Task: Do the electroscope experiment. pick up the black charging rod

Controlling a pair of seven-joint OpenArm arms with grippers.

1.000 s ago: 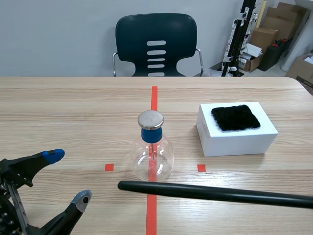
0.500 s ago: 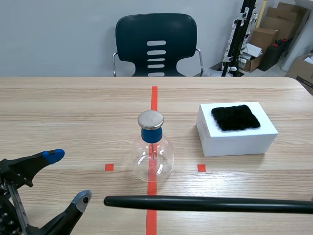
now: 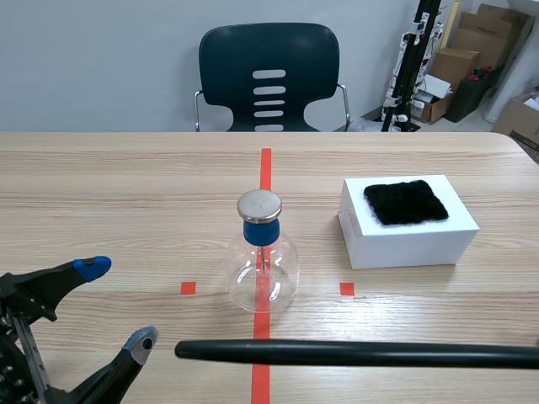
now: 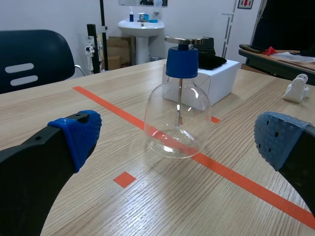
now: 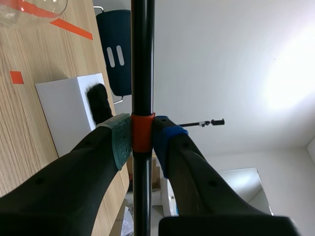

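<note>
The black charging rod [image 3: 354, 353] lies level above the table's front, its free tip left of the red centre line, in front of the electroscope flask. In the right wrist view my right gripper [image 5: 141, 135] is shut on the black charging rod [image 5: 142, 59] at its orange band. The glass electroscope flask [image 3: 263, 268] with a blue collar and metal disc stands on the centre line. My left gripper [image 3: 118, 305] stands open at the front left, with the electroscope flask [image 4: 178, 113] ahead of it, between its fingers' lines.
A white box [image 3: 408, 225] with a black fur pad [image 3: 405, 202] on top sits right of the flask. A dark chair [image 3: 269, 76] stands behind the table's far edge. Cardboard boxes and a stand are at the back right.
The rod has swung from a slant to level and shifted left and toward the table's front edge, its tip now further left. The left gripper has stayed still.
</note>
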